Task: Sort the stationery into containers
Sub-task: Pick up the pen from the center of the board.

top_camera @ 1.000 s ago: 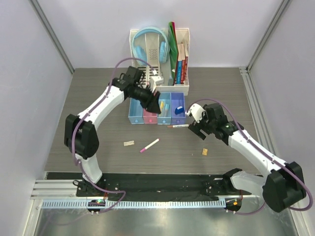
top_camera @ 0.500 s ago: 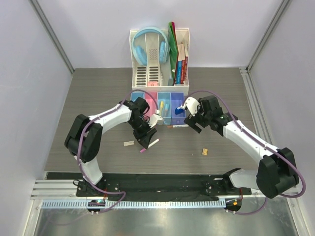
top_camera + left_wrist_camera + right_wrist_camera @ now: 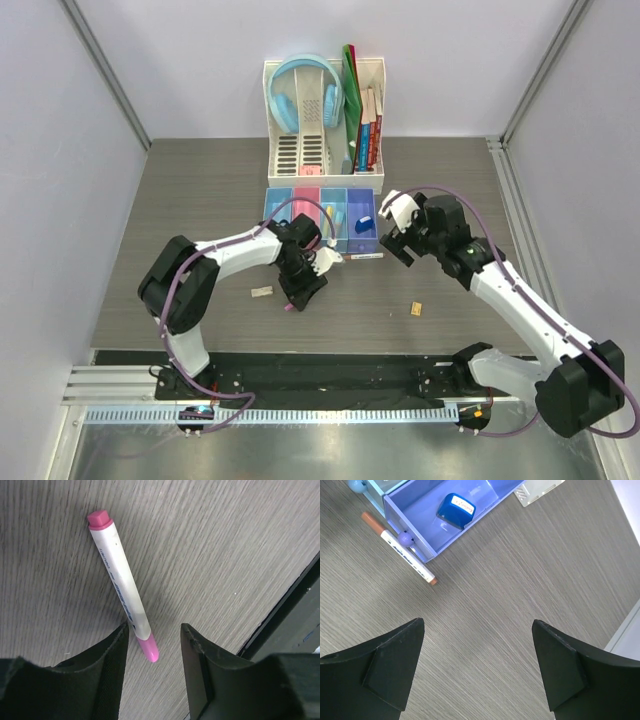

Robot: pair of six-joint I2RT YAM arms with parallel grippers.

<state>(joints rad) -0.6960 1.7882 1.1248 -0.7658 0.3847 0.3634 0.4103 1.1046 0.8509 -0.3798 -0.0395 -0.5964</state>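
The pink-tipped white pen [image 3: 120,580] lies flat on the table. My left gripper [image 3: 154,627] is open and low over it, and the jaws straddle its rounded pink end. From above, the left gripper [image 3: 300,285] hides most of the pen. My right gripper [image 3: 393,238] is open and empty above bare table, right of the bins. The white marker with a brownish cap [image 3: 400,550] lies along the front of the purple-blue bin [image 3: 485,492], which holds a blue block [image 3: 456,507]. The yellow highlighter [image 3: 330,213] lies in the light-blue bin [image 3: 333,228].
The blue bin [image 3: 277,208] and pink bin [image 3: 306,200] complete the row. A tan block [image 3: 414,309] lies front right, and a small block [image 3: 261,292] lies left of my left gripper. The white organiser [image 3: 300,150] with headphones [image 3: 305,90] and books [image 3: 365,120] stands behind.
My left arm has swung from above the bins down toward the front and now sits low over the pink-tipped pen. My right gripper has shifted slightly up.
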